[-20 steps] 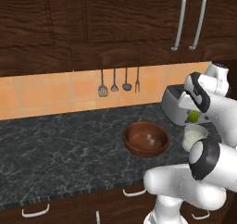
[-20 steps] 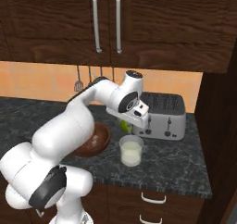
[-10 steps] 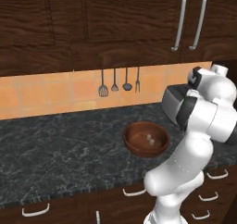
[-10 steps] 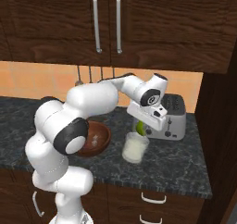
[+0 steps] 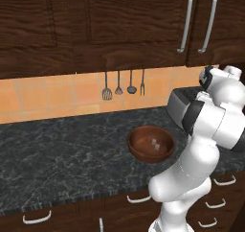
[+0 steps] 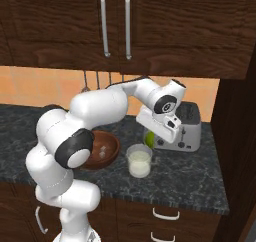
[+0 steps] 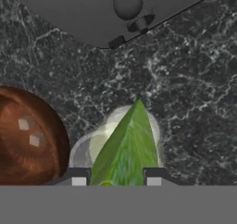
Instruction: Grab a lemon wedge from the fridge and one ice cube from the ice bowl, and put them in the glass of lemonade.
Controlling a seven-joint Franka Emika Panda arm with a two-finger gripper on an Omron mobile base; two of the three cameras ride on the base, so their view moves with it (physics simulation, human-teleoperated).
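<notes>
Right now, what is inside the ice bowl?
Two pale ice cubes lie in the ice bowl. In the right base view, the arm covers its left part.

Silver toaster (image 6: 181, 131) on dark counter (image 5: 57, 154)

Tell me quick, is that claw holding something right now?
Claw: closed on the lemon wedge, above the glass of lemonade.

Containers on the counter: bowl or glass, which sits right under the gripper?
The glass: the gripper holds the lemon wedge above it; the bowl sits beside.
</notes>
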